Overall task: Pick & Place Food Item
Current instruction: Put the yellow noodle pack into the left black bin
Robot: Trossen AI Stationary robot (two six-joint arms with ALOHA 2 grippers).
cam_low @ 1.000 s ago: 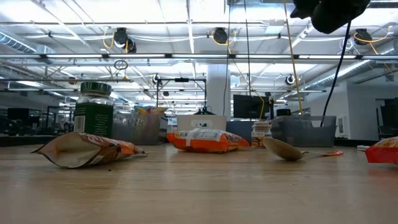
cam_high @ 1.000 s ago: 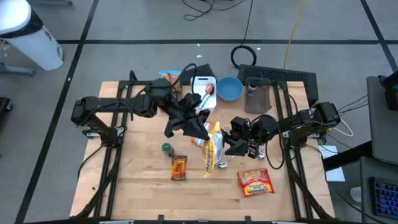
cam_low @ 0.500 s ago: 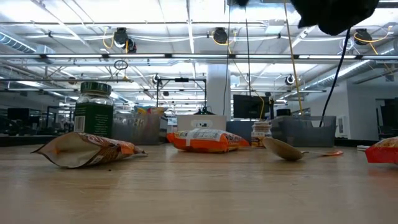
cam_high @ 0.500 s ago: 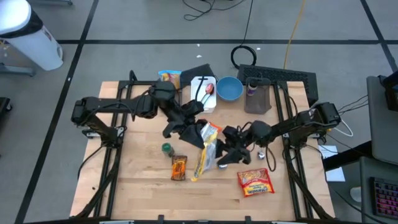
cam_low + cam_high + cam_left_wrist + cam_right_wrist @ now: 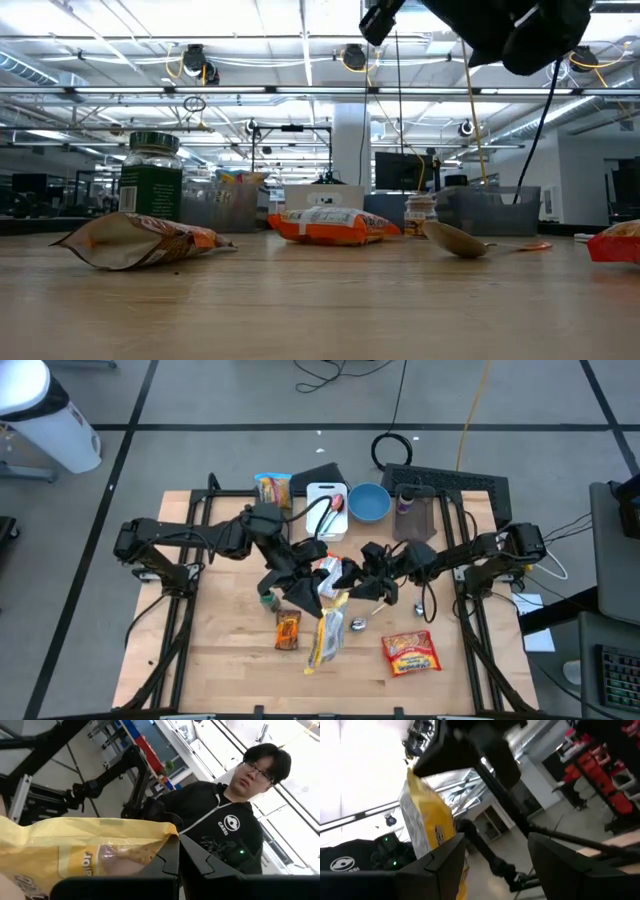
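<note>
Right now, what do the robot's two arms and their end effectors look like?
Both arms are dark, nearly black, built from jointed segments, each mounted on a black frame at the table's side. Black cables loop along the left arm and the right arm. The left end effector has two flat, angular black fingers. The right end effector has the same dark, blocky fingers. No markings are readable.

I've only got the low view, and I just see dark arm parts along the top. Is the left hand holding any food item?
Observer: Yes, the left hand is shut on an edge of a yellow bag.
Operator: And the right hand?
Observer: The right hand is open, holding nothing, with that bag just beyond its fingers.
Operator: Where over the table?
Observer: In the high view the bag hangs near the table's middle, beside a small brown packet.
</note>
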